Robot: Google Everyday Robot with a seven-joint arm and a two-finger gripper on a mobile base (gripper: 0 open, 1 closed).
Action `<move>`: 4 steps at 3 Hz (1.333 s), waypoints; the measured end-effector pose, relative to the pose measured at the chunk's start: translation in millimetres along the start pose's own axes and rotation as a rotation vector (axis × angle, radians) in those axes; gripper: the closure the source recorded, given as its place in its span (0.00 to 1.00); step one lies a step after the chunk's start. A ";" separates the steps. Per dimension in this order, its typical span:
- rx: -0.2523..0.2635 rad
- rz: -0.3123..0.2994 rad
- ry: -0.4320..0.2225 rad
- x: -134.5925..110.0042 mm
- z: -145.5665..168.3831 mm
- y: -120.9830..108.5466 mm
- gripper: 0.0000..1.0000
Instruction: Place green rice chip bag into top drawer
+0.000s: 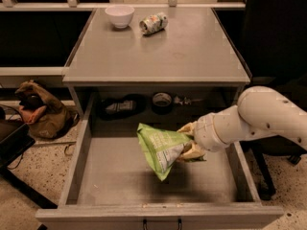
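The green rice chip bag (160, 147) is light green foil with a white label panel. It hangs tilted over the middle of the open top drawer (76, 171), above its flat grey bottom. My gripper (188, 141) comes in from the right on a white arm and is shut on the bag's right end, with tan fingers above and below it. The bag casts a dark shadow on the drawer floor beneath it.
A white bowl (119, 15) and a crushed green-and-white can (153, 23) sit at the back of the grey tabletop (192, 56). A tape roll (162, 100) and a dark object (120, 106) lie on the shelf behind the drawer. A brown bag (41, 111) lies on the floor at left.
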State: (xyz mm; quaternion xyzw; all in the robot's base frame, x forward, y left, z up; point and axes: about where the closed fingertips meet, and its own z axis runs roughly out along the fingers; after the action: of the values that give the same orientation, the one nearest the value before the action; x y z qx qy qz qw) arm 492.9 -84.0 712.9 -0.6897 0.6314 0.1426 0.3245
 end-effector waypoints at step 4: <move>0.068 -0.011 0.016 37.8 67.7 -16.5 0.81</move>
State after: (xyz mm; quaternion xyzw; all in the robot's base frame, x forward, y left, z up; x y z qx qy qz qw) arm 529.4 -71.0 643.7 -0.6827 0.6347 0.1137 0.3437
